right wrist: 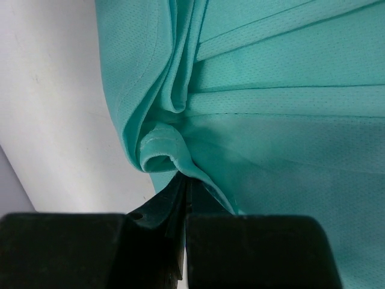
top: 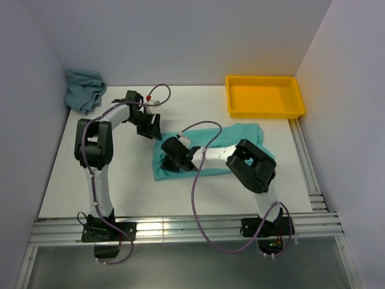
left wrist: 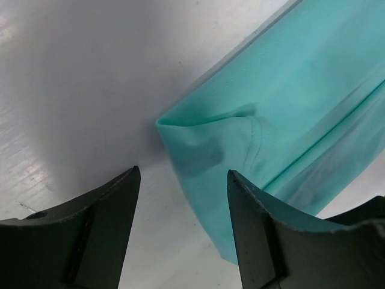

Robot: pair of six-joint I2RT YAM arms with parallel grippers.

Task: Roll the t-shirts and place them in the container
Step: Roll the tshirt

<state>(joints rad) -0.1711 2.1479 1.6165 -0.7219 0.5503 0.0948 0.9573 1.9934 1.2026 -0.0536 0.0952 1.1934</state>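
Two t-shirts lie on the white table (top: 132,180). The grey-teal t-shirt (top: 84,89) sits crumpled in the far left corner, well apart from the right arm. The mint-turquoise t-shirt (top: 237,133) lies at the centre of the table, folded into a long band that runs left to right and passes beneath the right arm. The yellow tray (top: 264,115) stands at the far right of the table, apart from both garments. The left gripper (top: 150,127) hangs just beside the far left corner of the mint-turquoise band. In the left wrist view the left gripper (left wrist: 183,174) has its fingers (left wrist: 108,211) spread wide, with nothing between them. The folded corner of the mint-turquoise t-shirt (left wrist: 289,90) lies below and ahead of the gap, with bare table (left wrist: 72,72) to its left. The right gripper (top: 170,160) rests at the left end of the band. In the right wrist view the right gripper (right wrist: 183,180) has its fingers pressed together. Their tips meet the mint-turquoise t-shirt (right wrist: 289,120) at a small curled fold (right wrist: 159,150), and the creases of the fabric converge on that pinch point. The fabric covers one fingertip.
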